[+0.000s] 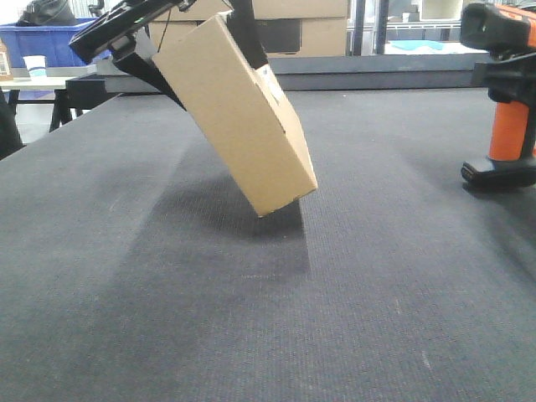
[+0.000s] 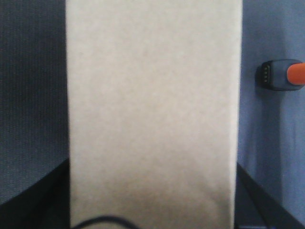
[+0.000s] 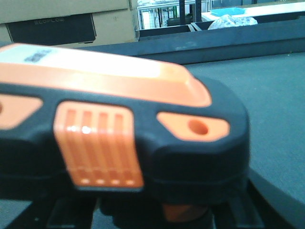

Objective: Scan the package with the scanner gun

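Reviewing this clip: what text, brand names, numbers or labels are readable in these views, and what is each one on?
"ECOFLOW" (blurred, likely reading): dark panel of the big cardboard box in the background.
White label on the package: too small to read.
Grey sticker on top of the scanner gun: too blurred to read.
Nothing else is legible.

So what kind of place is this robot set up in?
Probably a warehouse or logistics test bay, not a home. A cardboard package and a scanner gun are being handled over a dark fabric-covered bench. A bigger cardboard box and a blue storage bin stand behind.
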You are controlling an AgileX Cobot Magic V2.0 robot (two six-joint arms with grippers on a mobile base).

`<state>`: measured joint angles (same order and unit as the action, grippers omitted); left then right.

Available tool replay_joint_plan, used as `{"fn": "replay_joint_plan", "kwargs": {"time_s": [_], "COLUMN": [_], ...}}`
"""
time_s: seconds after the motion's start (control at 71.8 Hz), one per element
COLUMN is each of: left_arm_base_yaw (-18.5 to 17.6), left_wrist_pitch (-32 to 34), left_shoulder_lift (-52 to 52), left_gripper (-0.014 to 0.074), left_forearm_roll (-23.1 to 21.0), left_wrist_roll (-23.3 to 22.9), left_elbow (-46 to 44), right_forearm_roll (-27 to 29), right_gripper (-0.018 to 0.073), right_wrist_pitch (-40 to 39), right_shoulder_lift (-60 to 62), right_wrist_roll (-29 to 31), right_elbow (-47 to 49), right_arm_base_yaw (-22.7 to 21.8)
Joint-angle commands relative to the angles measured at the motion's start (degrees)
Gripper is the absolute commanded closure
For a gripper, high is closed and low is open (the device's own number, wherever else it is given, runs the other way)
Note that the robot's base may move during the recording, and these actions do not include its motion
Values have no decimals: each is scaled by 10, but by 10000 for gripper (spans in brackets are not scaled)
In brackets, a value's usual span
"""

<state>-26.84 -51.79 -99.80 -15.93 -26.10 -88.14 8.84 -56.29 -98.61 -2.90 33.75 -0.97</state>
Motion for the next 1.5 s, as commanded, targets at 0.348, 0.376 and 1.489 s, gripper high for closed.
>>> {"fn": "replay_joint_plan", "kwargs": {"time_s": [0.348, 0.376, 1.489], "left_arm_base_yaw": [-2, -2, -2], "left_wrist_pitch": [6, 6, 5], "left_shoulder_lift": [9, 9, 9], "left_gripper": [708, 708, 708], "left_forearm_roll": [-9, -9, -9], "left_wrist_roll": [4, 4, 4], "left_elbow": [-1, -1, -1], "right_forearm_roll": [2, 2, -11], "right_gripper": [721, 721, 19], "right_wrist_pitch": [-25, -25, -82], "right_shoulder_lift": [4, 4, 18], "right_wrist_roll": [-2, -2, -2], "right_elbow": [8, 8, -78], "right_arm_base_yaw": [1, 1, 1]}}
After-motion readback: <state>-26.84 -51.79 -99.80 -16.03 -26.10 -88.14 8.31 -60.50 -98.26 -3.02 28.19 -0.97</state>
